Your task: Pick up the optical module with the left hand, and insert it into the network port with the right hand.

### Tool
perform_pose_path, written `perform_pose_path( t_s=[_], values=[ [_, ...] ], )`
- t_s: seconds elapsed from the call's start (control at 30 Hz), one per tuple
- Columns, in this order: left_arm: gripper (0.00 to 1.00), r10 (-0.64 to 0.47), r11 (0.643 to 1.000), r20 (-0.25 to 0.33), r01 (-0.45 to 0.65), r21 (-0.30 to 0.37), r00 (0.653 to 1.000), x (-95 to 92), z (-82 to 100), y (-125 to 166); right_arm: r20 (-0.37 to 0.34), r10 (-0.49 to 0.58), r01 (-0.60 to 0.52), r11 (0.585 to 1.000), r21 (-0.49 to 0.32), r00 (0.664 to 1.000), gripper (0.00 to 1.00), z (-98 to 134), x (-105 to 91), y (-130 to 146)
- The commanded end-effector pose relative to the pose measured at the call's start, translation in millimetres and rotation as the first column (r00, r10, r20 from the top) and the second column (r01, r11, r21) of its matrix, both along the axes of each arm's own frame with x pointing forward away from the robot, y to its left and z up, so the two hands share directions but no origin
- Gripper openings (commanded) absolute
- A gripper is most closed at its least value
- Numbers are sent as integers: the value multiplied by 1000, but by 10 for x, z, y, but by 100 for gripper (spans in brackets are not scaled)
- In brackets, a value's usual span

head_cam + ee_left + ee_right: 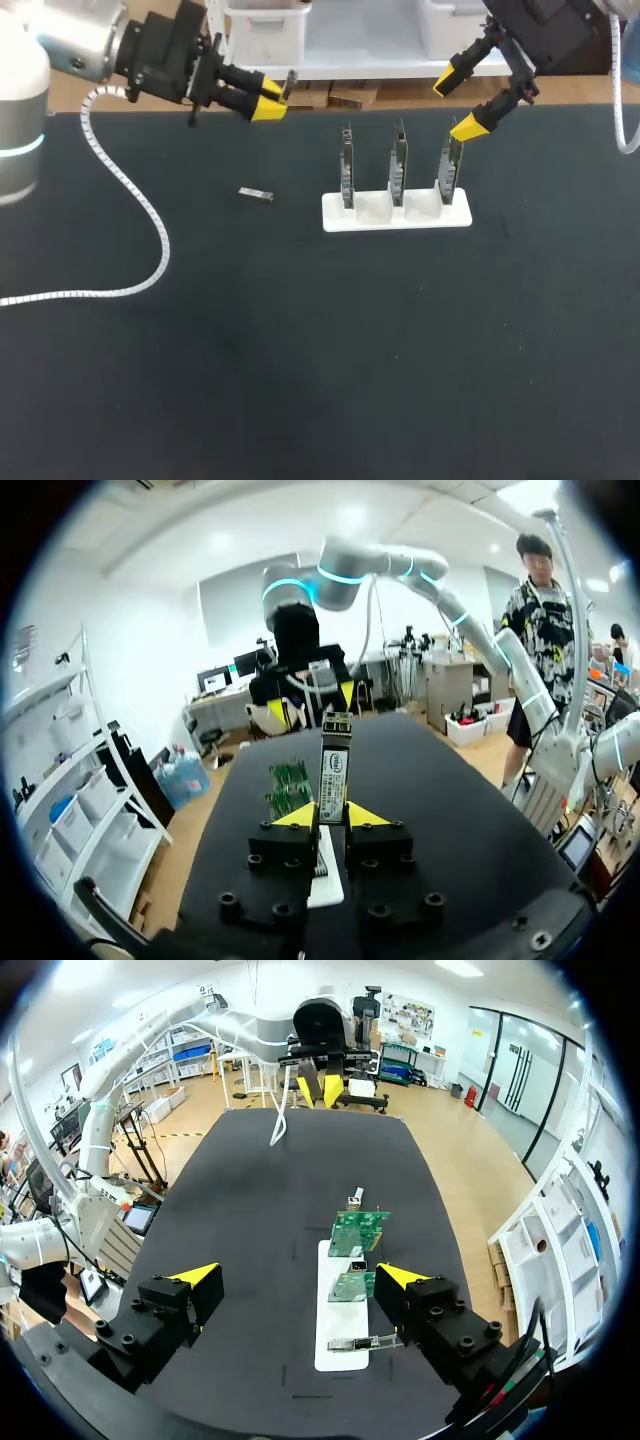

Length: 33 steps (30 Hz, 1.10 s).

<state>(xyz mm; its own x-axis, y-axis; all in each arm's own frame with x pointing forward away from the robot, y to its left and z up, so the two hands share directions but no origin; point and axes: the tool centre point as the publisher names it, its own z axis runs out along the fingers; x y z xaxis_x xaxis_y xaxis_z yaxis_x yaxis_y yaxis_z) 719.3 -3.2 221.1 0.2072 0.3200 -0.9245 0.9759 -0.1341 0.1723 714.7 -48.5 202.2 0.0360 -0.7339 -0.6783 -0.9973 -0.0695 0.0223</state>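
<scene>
Module [335, 770] stands upright, pinched between the yellow tips of the left gripper [332, 815], which is closed on its lower end. Most of its length sticks out past the fingers. In the head view the left gripper [268, 100] hangs left of centre, near the table's back edge, with the module [289, 85] at its tips, a little left of the holder [370, 212].

The white holder sits right of the middle and carries three green boards [398, 160] on edge in a row. Their ports are too small to make out.

The right gripper [458, 103] hangs above the rightmost board with its fingers spread wide and nothing between them. Its lower tip is well above that board's top edge. From the right wrist, the right gripper [298, 1276] looks down on the holder [335, 1355] and boards [357, 1228].

A second module [256, 194] lies flat on the table, left of the holder. A white coiled cable [140, 220] trails across the table's left side.
</scene>
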Motion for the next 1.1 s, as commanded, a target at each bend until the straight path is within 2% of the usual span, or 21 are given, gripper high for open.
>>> perform_pose_path(
  t_s=[0.03, 0.07, 0.17, 0.33, 0.43, 0.57, 0.67, 0.77, 0.9, 0.97, 1.1],
  values=[
    [0, 50, 993, 44, -45, -105, 998, -133, 30, -203, 2, 0, 0, 1000, 2, 1000, 100, -4, -7, -5],
    [0, 44, 994, 60, -38, -100, 997, -158, 65, -270, 2, 0, 0, 1000, 2, 1000, 100, -4, -7, -5],
    [0, 49, 999, 118, -49, -3, 992, -204, 146, -455, 2, 0, 0, 1000, 2, 1000, 100, -4, -7, -5],
    [0, 100, 994, 148, -105, 31, 984, -256, 180, -697, 2, 0, 0, 1000, 2, 1000, 100, -4, -7, -5],
    [0, 76, 996, 109, -80, 36, 991, -318, 139, -843, 2, 0, 0, 1000, 2, 1000, 100, -4, -7, -5],
    [0, 67, 997, 85, -70, 40, 994, -350, 96, -937, 2, 0, 0, 1000, 2, 1000, 100, -4, -7, -5],
    [0, 69, 998, 41, -69, -3, 997, -325, 47, -982, 2, 0, 0, 1000, 2, 1000, 100, -4, -7, -5],
    [0, 65, 998, 18, -65, -16, 998, -288, 6, -1049, 2, 0, 0, 1000, 2, 1000, 100, -4, -7, -5],
    [0, 54, 998, 12, -53, -40, 998, -219, -14, -1149, 2, 0, 0, 1000, 2, 1000, 100, -4, -7, -5],
    [0, 56, 998, 34, -55, -23, 998, -193, 7, -1171, 2, 0, 0, 1000, 2, 1000, 100, -4, -7, -5],
    [0, 78, 997, 30, -78, 0, 996, -182, 36, -1178, 2, 0, 0, 1000, 2, 1000, 100, -4, -7, -5]
  ],
)
